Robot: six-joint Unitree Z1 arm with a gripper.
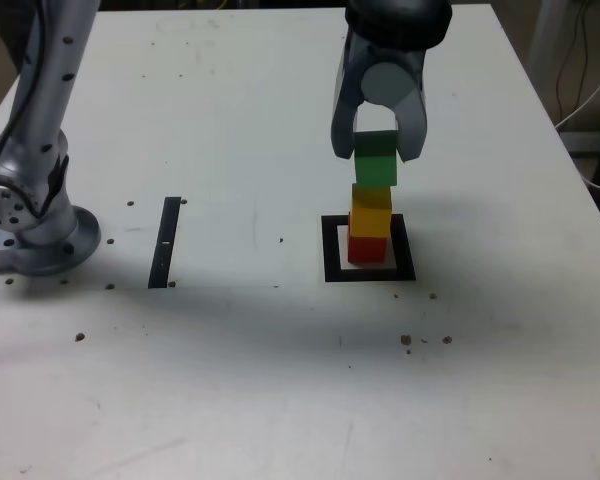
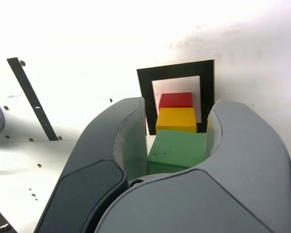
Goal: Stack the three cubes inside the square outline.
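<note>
Three cubes line up under my hand point(image 1: 378, 152): the red cube point(image 1: 367, 247) sits inside the square outline point(image 1: 331, 250) on the table point(image 1: 240, 120), the yellow cube point(image 1: 371, 209) on it, and I pinch the green cube point(image 1: 376, 161) directly above (not yet resting on yellow, shifted slightly toward the exterior view's right).

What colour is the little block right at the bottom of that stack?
Red: the small matte red cube sits lowest, clearest in the exterior view.
</note>
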